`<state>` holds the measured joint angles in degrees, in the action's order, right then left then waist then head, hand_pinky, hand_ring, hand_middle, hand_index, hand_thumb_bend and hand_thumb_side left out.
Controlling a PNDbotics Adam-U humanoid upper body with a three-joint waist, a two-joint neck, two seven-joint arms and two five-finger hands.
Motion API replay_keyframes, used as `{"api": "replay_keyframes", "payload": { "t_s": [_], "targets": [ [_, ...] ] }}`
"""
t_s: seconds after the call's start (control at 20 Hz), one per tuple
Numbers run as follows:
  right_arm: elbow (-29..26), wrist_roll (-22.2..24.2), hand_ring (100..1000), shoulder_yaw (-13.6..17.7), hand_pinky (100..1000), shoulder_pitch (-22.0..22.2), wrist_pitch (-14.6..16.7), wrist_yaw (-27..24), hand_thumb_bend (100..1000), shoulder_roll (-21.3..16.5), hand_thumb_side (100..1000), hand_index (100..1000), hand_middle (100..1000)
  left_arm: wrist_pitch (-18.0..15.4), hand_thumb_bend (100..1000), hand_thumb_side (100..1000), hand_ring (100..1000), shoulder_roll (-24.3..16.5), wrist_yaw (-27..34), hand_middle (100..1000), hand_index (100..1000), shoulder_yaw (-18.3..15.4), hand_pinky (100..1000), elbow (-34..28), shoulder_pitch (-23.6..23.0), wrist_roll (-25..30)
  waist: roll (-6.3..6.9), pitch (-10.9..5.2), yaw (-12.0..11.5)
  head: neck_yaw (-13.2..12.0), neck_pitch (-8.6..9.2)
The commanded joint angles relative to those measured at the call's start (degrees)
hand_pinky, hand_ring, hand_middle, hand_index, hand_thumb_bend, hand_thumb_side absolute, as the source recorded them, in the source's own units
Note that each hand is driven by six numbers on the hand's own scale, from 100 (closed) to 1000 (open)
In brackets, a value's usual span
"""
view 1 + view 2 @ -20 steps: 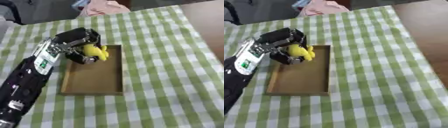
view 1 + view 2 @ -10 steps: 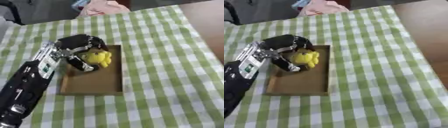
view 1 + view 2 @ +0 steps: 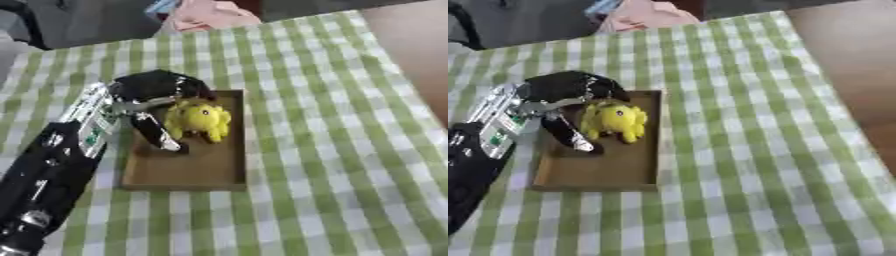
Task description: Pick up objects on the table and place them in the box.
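left hand releasing yellow toy into the box.

the left hand (image 3: 149, 100) sits over the far left corner of the box (image 3: 188, 172), fingers spread apart, thumb reaching down beside the yellow toy (image 3: 199, 119), which it touches or nearly touches without enclosing it. judgement: the release is the step in hand; to do it well, the fingers should clear the toy fully before the hand lifts straight up, so nothing drags it over the box's right wall, which it lies close to. the box, a shallow brown tray, lies left of centre on the green checked tabletop (image 3: 341, 150); it holds only the yellow toy, in its far half, the near half bare. the right hand shows in neither view.
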<state>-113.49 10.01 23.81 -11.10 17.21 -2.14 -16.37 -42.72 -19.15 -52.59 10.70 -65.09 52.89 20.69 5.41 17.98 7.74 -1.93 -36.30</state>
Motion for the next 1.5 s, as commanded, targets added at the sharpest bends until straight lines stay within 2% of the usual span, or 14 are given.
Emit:
{"api": "replay_keyframes", "payload": {
  "t_s": [0.05,0.1,0.25,0.4,0.7,0.9,1.15,1.2,1.5],
  "targets": [
    [-1.1,0.1,691,0.4,777,-0.4,0.1,-0.1,100,-0.7,856,851,590,-1.8,398,237,749,-2.5,2.3,737,836,-2.1,482,-3.0,1.0,-0.1,-0.38,-1.29,-0.1,0.1,-0.26],
    [-1.1,0.1,691,0.4,777,-0.3,0.1,-0.1,100,-0.7,846,851,590,-1.0,315,226,733,-3.0,3.8,715,800,-2.9,443,-4.4,1.0,-1.7,-0.39,-1.31,-0.2,0.2,-0.24],
    [-1.1,-0.1,691,0.6,777,-0.3,0.3,-0.1,100,-1.0,841,850,591,1.8,276,216,717,-5.3,11.0,710,776,-5.2,413,-8.8,0.7,-6.5,-0.34,-1.42,-0.4,0.5,-0.21],
    [-1.1,-0.4,692,0.8,777,-0.3,0.5,-0.1,100,-1.3,840,850,591,4.4,235,213,687,-8.3,18.3,687,723,-7.2,380,-13.1,-0.4,-9.0,-0.33,-1.49,-0.5,0.8,-0.18],
    [-1.1,-1.0,692,1.2,777,-0.2,0.7,0.1,100,-1.5,844,850,591,10.5,200,239,641,-14.6,33.0,644,667,-14.2,362,-21.6,-5.3,-13.5,-0.53,-1.35,-0.9,1.2,-0.01],
    [-1.1,-1.6,693,1.5,776,-0.4,1.0,0.2,100,-1.6,836,850,592,15.2,190,289,612,-17.1,40.2,615,644,-19.6,358,-26.3,-9.8,-18.6,-0.80,-1.09,-1.2,1.4,0.08],
    [-1.1,-3.0,692,2.1,775,-0.4,1.9,0.1,100,-2.1,821,847,591,17.8,203,347,600,-17.4,47.0,603,632,-25.1,366,-30.8,-16.1,-25.1,-1.37,-0.96,-1.4,1.3,-0.18],
    [-1.1,-3.3,692,2.2,775,-0.4,2.1,0.0,100,-2.3,819,847,592,18.1,222,390,599,-17.1,48.1,601,630,-25.8,369,-31.4,-17.1,-25.9,-1.51,-0.96,-1.5,1.2,-0.24],
    [-1.1,-4.5,693,2.3,774,-0.1,3.3,-0.6,100,-2.6,807,846,593,18.8,213,501,596,-13.1,54.5,598,628,-30.6,384,-34.9,-23.3,-27.4,-2.72,-0.99,-2.0,1.1,-0.47]
  ]
}}
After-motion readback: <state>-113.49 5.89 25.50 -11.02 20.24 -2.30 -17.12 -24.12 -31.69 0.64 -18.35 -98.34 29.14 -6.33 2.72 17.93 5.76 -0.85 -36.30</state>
